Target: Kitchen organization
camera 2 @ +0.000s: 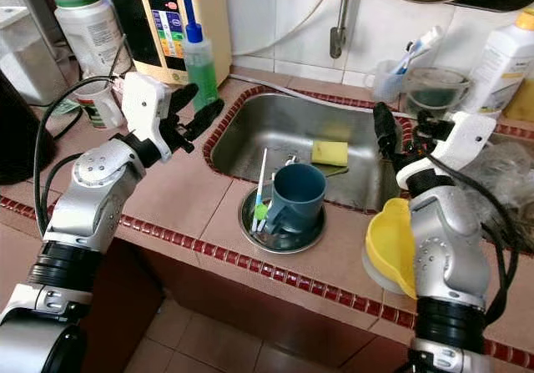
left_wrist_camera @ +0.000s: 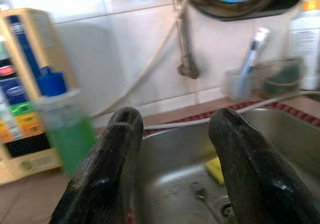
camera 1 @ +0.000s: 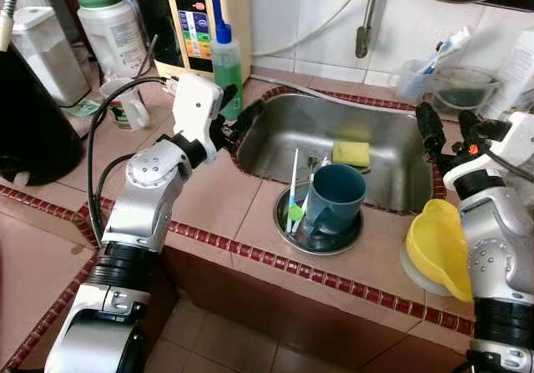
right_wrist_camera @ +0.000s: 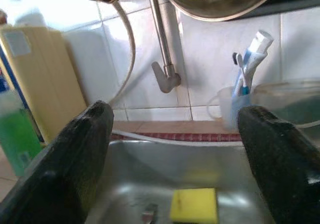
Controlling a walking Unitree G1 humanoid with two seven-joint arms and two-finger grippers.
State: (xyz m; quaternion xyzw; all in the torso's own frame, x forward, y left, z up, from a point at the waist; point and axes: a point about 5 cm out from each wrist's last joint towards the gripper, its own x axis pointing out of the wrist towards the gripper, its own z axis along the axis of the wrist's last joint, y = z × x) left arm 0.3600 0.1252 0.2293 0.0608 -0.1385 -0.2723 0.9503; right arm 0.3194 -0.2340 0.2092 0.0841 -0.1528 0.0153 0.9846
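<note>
While both arms reach over the tiled table (camera 1: pixel 209 202), neither claw holds anything. Far left: a dark rounded appliance (camera 1: pixel 29 114), a white jug (camera 1: pixel 113 27) and a mug (camera 1: pixel 125 106) on the table. Behind them, a cream wall unit (camera 1: pixel 196 14) with coloured buttons. Green soap bottle (camera 1: pixel 227 64) with blue cap stands just beside the sink's left rear corner. Left claw (camera 1: pixel 238 116) hovers at the sink's left rim, near the bottle, fingers (left_wrist_camera: pixel 107 174) moderately spread, empty. Sink (camera 1: pixel 284 135): steel, with a yellow sponge (camera 1: pixel 351 153) lying on its floor. Blue mug (camera 1: pixel 334 199) sits upright on the round steel dish (camera 1: pixel 288 227) at the front, with utensils (camera 1: pixel 294 189) leaning beside it. Tap (camera 1: pixel 365 22) on the wall behind. Right claw (camera 1: pixel 446 131) hangs over the sink's right rim, fingers (right_wrist_camera: pixel 75 159) wide apart, empty. Yellow bowl (camera 1: pixel 438 248) rests on the table at front right, beside the right arm. Toothbrush cup (camera 1: pixel 417 77) and glass bowl (camera 1: pixel 463 85) at rear right.
</note>
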